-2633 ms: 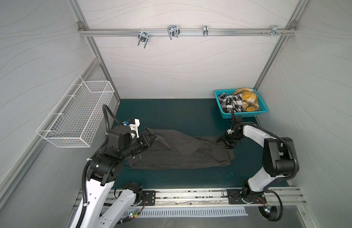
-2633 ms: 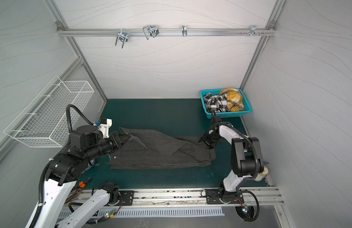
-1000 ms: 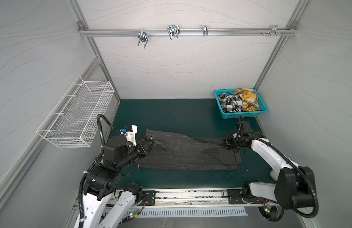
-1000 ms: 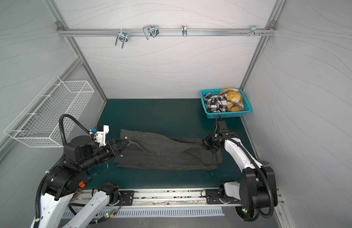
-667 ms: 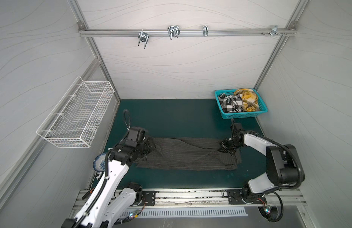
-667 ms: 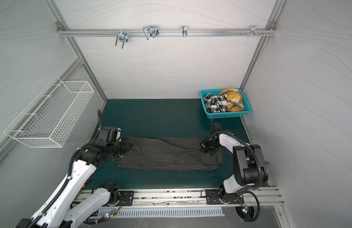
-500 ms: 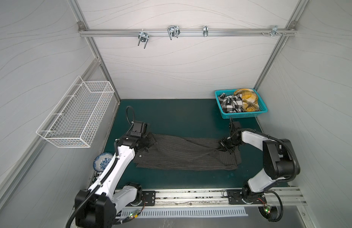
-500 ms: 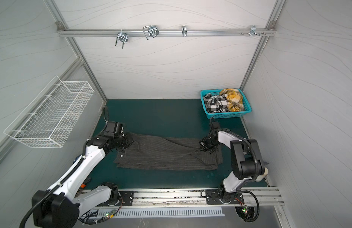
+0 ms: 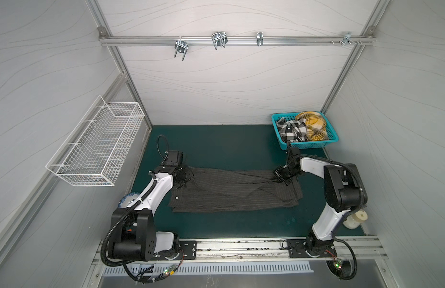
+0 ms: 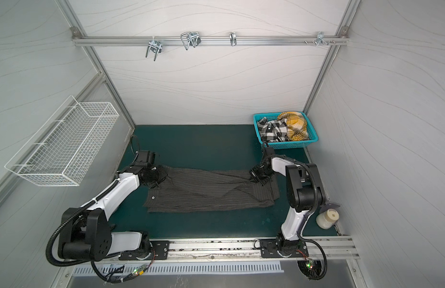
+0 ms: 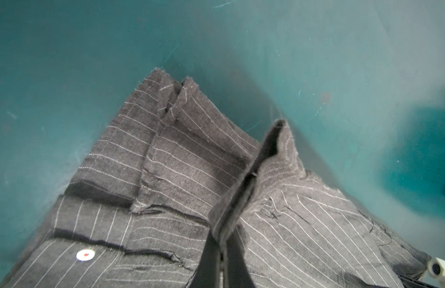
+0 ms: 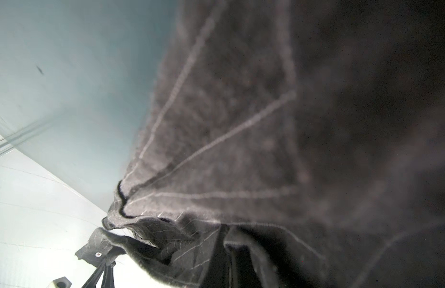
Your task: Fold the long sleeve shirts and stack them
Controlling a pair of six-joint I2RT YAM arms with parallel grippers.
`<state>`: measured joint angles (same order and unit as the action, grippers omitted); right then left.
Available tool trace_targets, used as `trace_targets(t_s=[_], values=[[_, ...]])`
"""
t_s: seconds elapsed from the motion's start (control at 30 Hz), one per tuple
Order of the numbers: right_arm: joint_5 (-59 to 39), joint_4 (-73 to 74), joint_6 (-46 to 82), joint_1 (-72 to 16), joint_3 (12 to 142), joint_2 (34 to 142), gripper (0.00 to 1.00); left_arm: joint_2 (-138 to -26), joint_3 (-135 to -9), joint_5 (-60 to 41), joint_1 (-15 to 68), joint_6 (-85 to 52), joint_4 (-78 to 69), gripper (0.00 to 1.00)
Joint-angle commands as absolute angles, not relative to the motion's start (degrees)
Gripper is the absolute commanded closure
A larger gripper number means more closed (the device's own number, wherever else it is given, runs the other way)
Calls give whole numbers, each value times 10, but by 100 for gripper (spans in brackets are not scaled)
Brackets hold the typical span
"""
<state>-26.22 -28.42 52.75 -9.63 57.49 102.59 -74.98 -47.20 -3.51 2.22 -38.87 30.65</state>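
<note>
Bench [image 9: 228, 144] of green matting carries the charcoal pinstriped shirt [image 9: 236, 192] lengthwise at its middle, with open mat behind and before it. Blue basket [image 9: 308, 145] in the back right corner holds the black-and-white plaid shirt [image 9: 291, 129] and the yellow plaid shirt [image 9: 313, 122]. Left gripper [image 9: 184, 175] and right gripper [image 9: 281, 175] each pinch tight on the charcoal shirt's rear edge, at opposite ends.

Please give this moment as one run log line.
pinstripe shirt: spread on mat | left tool: shut on pinstripe shirt | right tool: shut on pinstripe shirt | basket: black-and-white plaid shirt, yellow plaid shirt
</note>
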Motion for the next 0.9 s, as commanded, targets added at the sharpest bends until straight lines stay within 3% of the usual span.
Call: trace_targets(t_s=[0.0, 0.07, 0.17, 0.3, 0.5, 0.53, 0.57, 0.63, 0.67, 0.7, 0.87], values=[[-267, -280, 542, -102, 580, 1039, 95, -739, -464, 8, 18, -393, 325, 100], [-267, -283, 540, -108, 583, 1038, 88, -751, -473, 12, 10, -391, 353, 100], [-258, -297, 530, -117, 596, 1034, 87, -739, -466, 12, 8, -404, 382, 100], [-256, -310, 520, -125, 612, 1042, 77, -712, -452, 21, 9, -410, 383, 100], [-223, -340, 508, -154, 635, 1019, 44, -786, -475, 29, 4, -399, 410, 100], [-222, -350, 503, -158, 641, 1014, 41, -795, -475, 43, 4, -395, 406, 96], [-218, -361, 496, -161, 646, 1007, 30, -803, -476, 55, 4, -391, 408, 81], [-204, -390, 480, -165, 647, 979, 19, -815, -487, 85, 2, -387, 426, 54], [-197, -401, 473, -166, 643, 961, 11, -815, -494, 90, 1, -387, 436, 48], [-184, -417, 462, -168, 637, 939, 2, -808, -501, 93, 1, -388, 449, 42], [-106, -498, 408, -207, 596, 821, 2, -725, -532, 83, 2, -400, 482, 35]])
